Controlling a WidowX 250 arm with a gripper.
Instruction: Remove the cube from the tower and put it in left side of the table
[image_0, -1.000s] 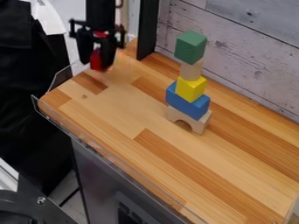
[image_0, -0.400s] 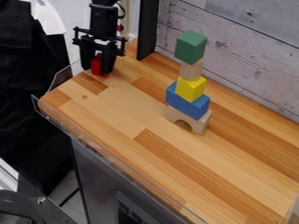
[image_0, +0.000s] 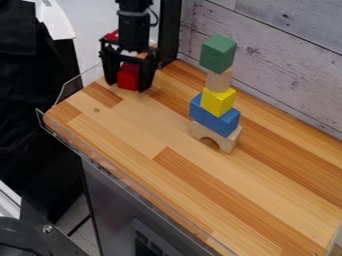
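Observation:
The black gripper (image_0: 128, 82) hangs low over the far left of the wooden table (image_0: 127, 127), shut on a red cube (image_0: 129, 77). Whether the cube touches the tabletop, I cannot tell. To the gripper's right and apart from it, the tower stands upright: a green cube (image_0: 218, 53) on top, then a plain wooden piece (image_0: 219, 80), a yellow cube (image_0: 218, 102), a blue block (image_0: 214, 118) and a plain wooden arch (image_0: 229, 141) at the bottom.
A grey plank wall (image_0: 287, 65) runs along the table's back right side, with a black post (image_0: 169, 35) behind and right of the gripper. A low transparent guard (image_0: 59, 139) lines the left and front edges.
The gripper has shifted right and turned, and the red cube has moved along with it between the fingers. The tower has stayed still.

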